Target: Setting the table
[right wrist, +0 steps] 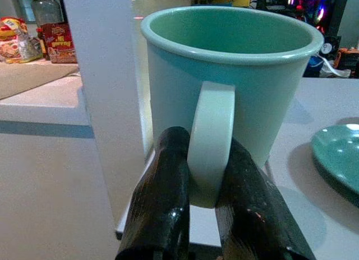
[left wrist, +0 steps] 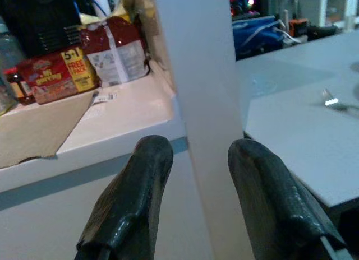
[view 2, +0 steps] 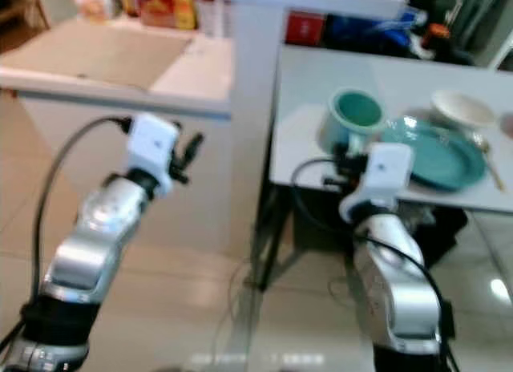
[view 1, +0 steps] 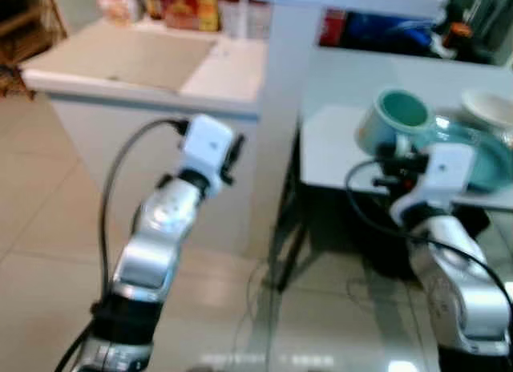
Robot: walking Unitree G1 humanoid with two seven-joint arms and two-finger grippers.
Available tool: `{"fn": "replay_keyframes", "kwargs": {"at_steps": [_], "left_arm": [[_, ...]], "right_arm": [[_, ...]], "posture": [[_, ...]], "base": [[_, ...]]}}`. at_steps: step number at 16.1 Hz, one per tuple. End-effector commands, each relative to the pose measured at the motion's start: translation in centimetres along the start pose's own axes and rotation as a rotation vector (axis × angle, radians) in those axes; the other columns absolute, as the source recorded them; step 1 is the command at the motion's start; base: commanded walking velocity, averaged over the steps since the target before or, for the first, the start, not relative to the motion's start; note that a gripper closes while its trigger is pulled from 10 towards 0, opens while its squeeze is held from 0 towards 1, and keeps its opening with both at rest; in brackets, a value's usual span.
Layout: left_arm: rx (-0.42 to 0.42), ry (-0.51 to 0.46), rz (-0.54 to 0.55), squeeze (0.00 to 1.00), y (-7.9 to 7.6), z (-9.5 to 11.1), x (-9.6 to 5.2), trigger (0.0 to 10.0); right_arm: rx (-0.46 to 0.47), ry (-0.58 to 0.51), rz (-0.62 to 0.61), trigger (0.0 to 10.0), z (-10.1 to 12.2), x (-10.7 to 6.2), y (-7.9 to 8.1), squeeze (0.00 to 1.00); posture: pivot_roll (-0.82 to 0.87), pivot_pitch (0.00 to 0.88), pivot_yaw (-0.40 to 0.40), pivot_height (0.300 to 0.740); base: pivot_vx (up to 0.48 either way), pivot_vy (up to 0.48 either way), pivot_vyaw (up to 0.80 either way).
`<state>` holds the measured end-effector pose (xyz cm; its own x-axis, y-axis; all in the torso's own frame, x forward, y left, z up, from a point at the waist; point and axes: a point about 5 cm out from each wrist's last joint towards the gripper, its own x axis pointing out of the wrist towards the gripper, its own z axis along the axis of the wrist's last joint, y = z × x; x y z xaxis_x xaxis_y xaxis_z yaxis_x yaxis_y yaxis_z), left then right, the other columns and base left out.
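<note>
A teal mug (view 1: 395, 119) is held upright above the front left corner of the white table (view 1: 337, 155), beside a teal plate (view 1: 481, 159). My right gripper (right wrist: 210, 201) is shut on the mug's handle (right wrist: 211, 142), one black finger on each side of it. A small white bowl (view 2: 462, 110) sits behind the plate, and a fork (left wrist: 334, 102) lies on the table. My left gripper (left wrist: 205, 198) is open and holds nothing, raised in front of a white pillar (view 1: 282, 107) at the counter's edge.
A white counter (view 1: 144, 63) with snack packets (left wrist: 67, 69) at its back stands to the left of the pillar. Dark clutter (view 1: 385, 31) lies beyond the table. Black table legs (view 1: 292, 236) and cables stand on the tiled floor below.
</note>
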<state>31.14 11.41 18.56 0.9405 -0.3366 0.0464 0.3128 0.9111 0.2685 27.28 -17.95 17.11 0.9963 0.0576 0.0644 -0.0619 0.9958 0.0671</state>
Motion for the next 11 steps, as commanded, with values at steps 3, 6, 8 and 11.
{"fn": "replay_keyframes", "kwargs": {"at_steps": [3, 6, 8, 11], "left_arm": [[0.003, -0.022, -0.025, 0.0, -0.86, 0.64, 0.41, 10.0], [0.002, -0.023, -0.029, 0.0, -0.98, 0.65, 0.39, 10.0], [0.003, -0.023, -0.031, 0.0, -0.99, 0.64, 0.36, 10.0], [-0.002, -0.016, -0.002, 0.0, -0.85, 0.56, 0.47, 10.0]], "right_arm": [[-0.024, -0.019, -0.035, 10.0, 0.68, -0.03, -0.99, 0.0], [-0.029, -0.019, -0.042, 10.0, 0.73, 0.0, -1.24, 0.0], [-0.032, -0.02, -0.047, 10.0, 0.75, -0.03, -1.36, 0.0], [-0.036, -0.021, -0.048, 10.0, 0.78, -0.07, -1.42, 0.0]], "posture": [[0.02, 0.019, -0.011, 0.74], [0.02, 0.02, -0.01, 0.74], [0.02, 0.017, -0.01, 0.74], [0.02, 0.014, -0.009, 0.74]], "base": [[0.0, -0.48, 0.0], [0.0, -0.48, 0.0], [0.0, -0.48, 0.0], [0.0, -0.32, 0.0]]}}
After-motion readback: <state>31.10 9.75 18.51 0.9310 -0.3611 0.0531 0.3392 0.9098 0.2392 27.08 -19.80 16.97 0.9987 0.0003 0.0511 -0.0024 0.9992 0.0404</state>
